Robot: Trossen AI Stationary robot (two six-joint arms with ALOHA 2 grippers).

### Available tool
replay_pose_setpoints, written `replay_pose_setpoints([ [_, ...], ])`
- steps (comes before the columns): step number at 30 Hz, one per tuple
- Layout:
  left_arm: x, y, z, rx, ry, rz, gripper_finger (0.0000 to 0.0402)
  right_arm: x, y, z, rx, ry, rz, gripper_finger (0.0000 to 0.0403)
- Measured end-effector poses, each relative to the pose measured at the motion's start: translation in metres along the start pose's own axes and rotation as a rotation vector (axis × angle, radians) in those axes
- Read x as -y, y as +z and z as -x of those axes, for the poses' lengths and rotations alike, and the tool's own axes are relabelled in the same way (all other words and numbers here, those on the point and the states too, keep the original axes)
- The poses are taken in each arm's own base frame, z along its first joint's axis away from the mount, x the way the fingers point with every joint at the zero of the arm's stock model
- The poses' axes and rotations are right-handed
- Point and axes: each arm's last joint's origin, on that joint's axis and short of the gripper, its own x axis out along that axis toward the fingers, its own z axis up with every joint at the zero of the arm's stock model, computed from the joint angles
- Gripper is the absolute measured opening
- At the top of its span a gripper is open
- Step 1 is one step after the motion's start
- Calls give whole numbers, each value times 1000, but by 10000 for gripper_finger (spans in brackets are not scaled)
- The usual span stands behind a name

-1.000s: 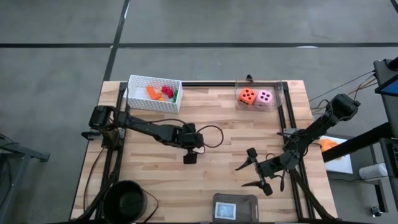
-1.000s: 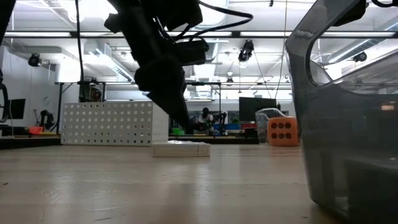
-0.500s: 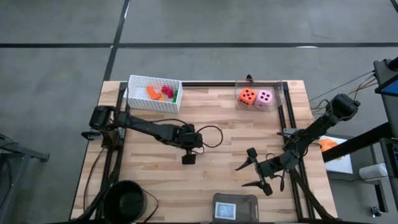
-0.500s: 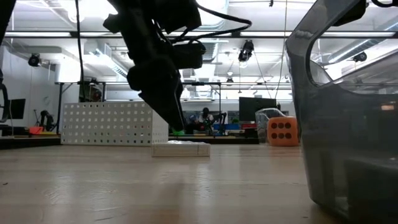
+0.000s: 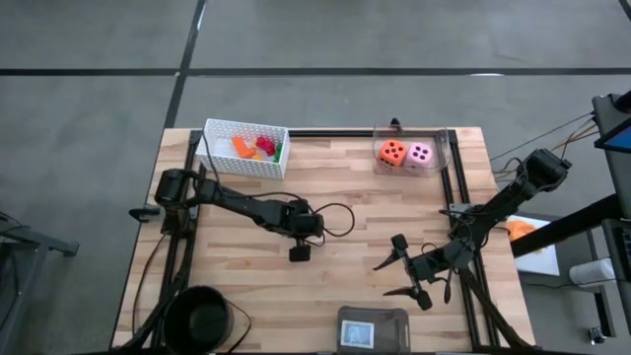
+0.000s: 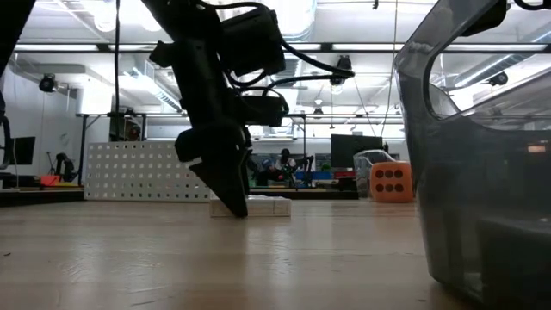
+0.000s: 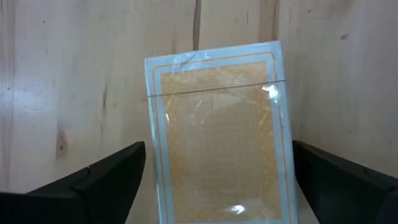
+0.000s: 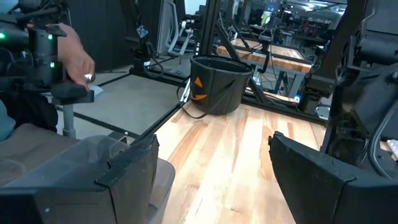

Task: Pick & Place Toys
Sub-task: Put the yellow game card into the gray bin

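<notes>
A peach card with a pale-blue border (image 7: 217, 124), wrapped in clear film, lies flat on the table mid-board and shows as a thin slab (image 6: 269, 207) in the low view. My left gripper (image 7: 217, 186) (image 5: 299, 252) points steeply down over it and is open. One finger (image 7: 93, 183) stands at each long side of the card, with bare wood between the left finger and the card and the right finger right at the card's edge. My right gripper (image 5: 399, 279) hangs level and open with nothing between its fingers, near the table's right front. Small bricks (image 5: 258, 148) lie in the white basket (image 5: 219, 136). An orange die (image 5: 392, 152) and a pink die (image 5: 420, 155) sit at the far right.
The dice stand in a clear tray (image 5: 444, 148) at the far right. A grey tray (image 5: 394, 318) holding a blue card (image 5: 361, 335) sits at the near edge, and a black bucket (image 5: 202, 316) at the near left. A person's hand (image 8: 74, 59) shows beyond the table.
My left gripper has come down over the peach card, its fingertips now close to the table on either side of it, and has tipped a little steeper. The card has not moved.
</notes>
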Motion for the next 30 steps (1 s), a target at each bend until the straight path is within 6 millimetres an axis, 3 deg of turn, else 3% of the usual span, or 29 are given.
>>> replay_pose_setpoints([
  [5,0,0,0,-1,4,17,380,0,0,0,-2,0,1,297],
  [11,0,-1,-1,-5,7,26,294,0,0,0,-2,0,1,297],
  [23,9,0,4,23,19,56,294,0,0,0,-2,0,1,297],
  [30,22,7,11,155,-10,32,294,0,0,0,-3,-11,18,297],
])
